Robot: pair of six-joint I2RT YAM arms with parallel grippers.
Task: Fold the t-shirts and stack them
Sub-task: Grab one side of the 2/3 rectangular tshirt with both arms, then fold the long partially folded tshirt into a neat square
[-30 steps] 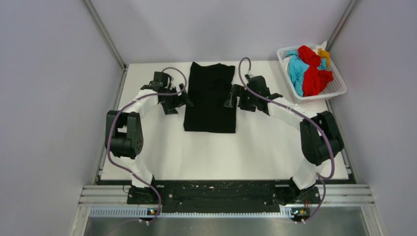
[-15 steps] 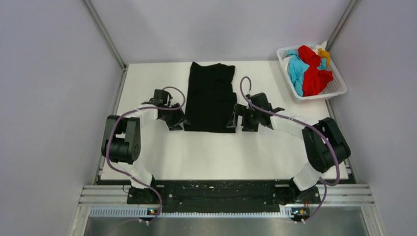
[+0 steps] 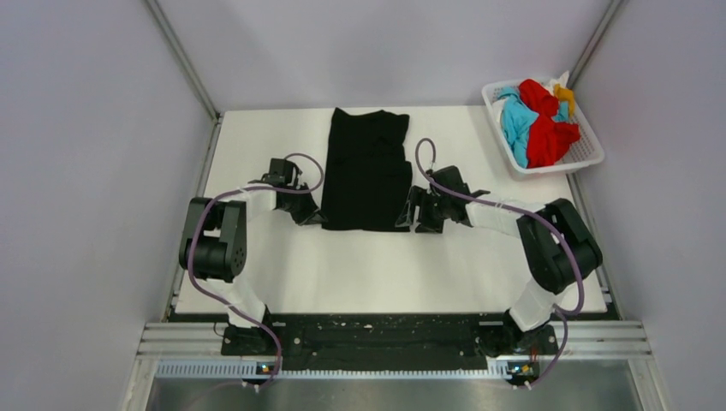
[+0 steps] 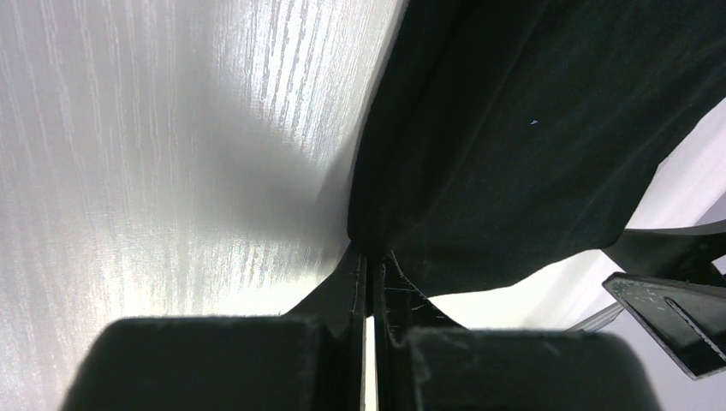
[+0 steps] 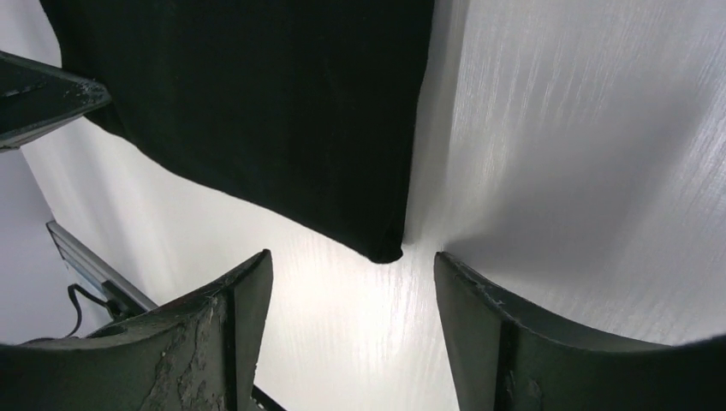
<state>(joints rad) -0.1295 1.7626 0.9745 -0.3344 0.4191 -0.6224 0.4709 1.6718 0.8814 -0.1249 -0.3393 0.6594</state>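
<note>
Both my grippers sit at the near corners of the black t-shirt (image 3: 366, 171).
From the top view, the black t-shirt lies flat as a long strip on the white table (image 3: 385, 265). My left gripper (image 3: 313, 217) is at its near left corner and my right gripper (image 3: 409, 216) at its near right corner. The red t-shirt (image 3: 548, 137), turquoise t-shirt (image 3: 516, 120) and orange-yellow t-shirt (image 3: 563, 91) lie crumpled in the white basket (image 3: 591, 158) at the far right. In my left wrist view, my jaws are pressed together, pinching the shirt's corner, with creases meeting at the tips. In my right wrist view, my jaws stand spread, one finger on either side of the shirt's corner, which lies flat on the table apart from both.
</note>
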